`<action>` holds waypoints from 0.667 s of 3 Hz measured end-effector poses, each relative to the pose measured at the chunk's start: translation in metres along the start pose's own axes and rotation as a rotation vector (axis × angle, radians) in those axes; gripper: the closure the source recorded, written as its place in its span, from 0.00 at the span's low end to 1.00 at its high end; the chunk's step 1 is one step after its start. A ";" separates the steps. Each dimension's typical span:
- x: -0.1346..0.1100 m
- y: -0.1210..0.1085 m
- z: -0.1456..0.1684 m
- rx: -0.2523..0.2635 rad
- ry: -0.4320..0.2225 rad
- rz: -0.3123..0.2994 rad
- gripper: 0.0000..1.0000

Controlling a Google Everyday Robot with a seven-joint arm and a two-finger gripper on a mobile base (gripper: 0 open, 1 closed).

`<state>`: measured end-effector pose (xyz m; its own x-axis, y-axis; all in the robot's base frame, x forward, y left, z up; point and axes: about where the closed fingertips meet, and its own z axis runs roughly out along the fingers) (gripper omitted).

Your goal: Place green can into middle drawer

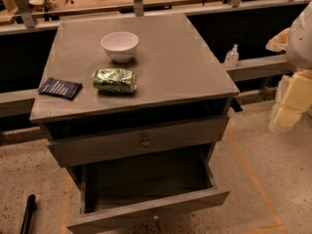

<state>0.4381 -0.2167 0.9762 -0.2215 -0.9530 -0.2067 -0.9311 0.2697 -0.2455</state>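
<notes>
Can: the green can lies on its side on the grey surface, towards the front left, silver ends facing left and right.
Neighbours: a white bowl sits just behind it, close but apart; a dark packet lies flat to its left, near the edge.
Middle drawer: the drawer is pulled well out below the front of the surface, dark inside, with nothing in it that I can see.
Upper drawer: the knob drawer is only slightly out and hangs over the back of the open one.
End effector: the pale blocky end effector hangs at the far right, well apart from the can and holding nothing I can see; whether it is open or closed I cannot tell.
Progress: I'd say the task has not begun, since the can is untouched.
Handling: it looks light and thin-walled, and its crinkly sides suggest it dents easily. The shiny skin is probably slippery, and lying down it may roll if nudged from front or back.
Grip: best across the middle of the round body, coming from above, squeezing gently. Keep off the bowl behind.
Risk: the upper drawer's front narrows the way down, so the can should be released towards the front of the open drawer.
</notes>
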 end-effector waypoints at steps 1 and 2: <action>-0.002 -0.001 -0.001 0.002 -0.005 -0.002 0.00; -0.045 -0.025 0.015 -0.022 -0.050 -0.071 0.00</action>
<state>0.4754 -0.1779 0.9776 -0.1407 -0.9614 -0.2364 -0.9502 0.1982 -0.2406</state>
